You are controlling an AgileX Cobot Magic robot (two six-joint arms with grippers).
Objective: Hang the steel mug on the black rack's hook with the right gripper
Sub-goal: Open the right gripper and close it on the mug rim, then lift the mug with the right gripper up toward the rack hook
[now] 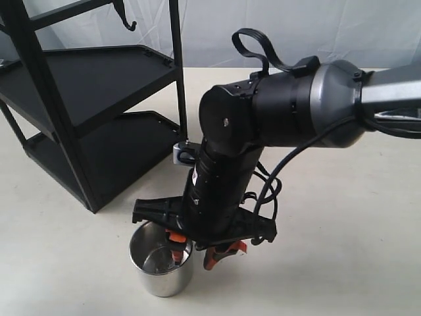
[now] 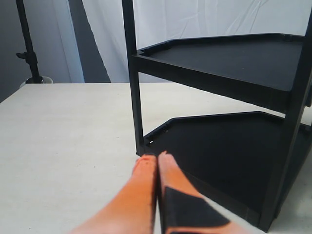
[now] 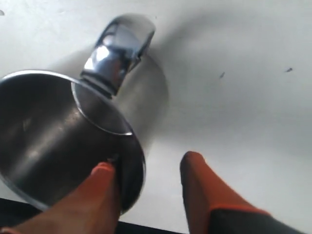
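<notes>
We find the steel mug [image 1: 161,264] standing upright, mouth up, on the near part of the worktop [image 1: 342,263], well apart from the black rack [image 1: 85,105] at the far left. The right tool [image 1: 196,250] is lowered over the mug rim with its fingers apart: one orange finger [image 3: 100,192] sits inside the wall, the other outside it, so the wall lies between them, not yet clamped. The left tool [image 2: 156,168] is pressed together, holding nothing, held well short of the rack.

Risks as we judge them: the polished wall offers little grip, so a rim pinch may let the mug swing or slip during the lift. The handle [image 3: 119,51] appears to sit off to one side of the grip; a poor wrist angle could miss the hook [image 1: 125,18] high on the rack. The bulky arm may also strike a post.
</notes>
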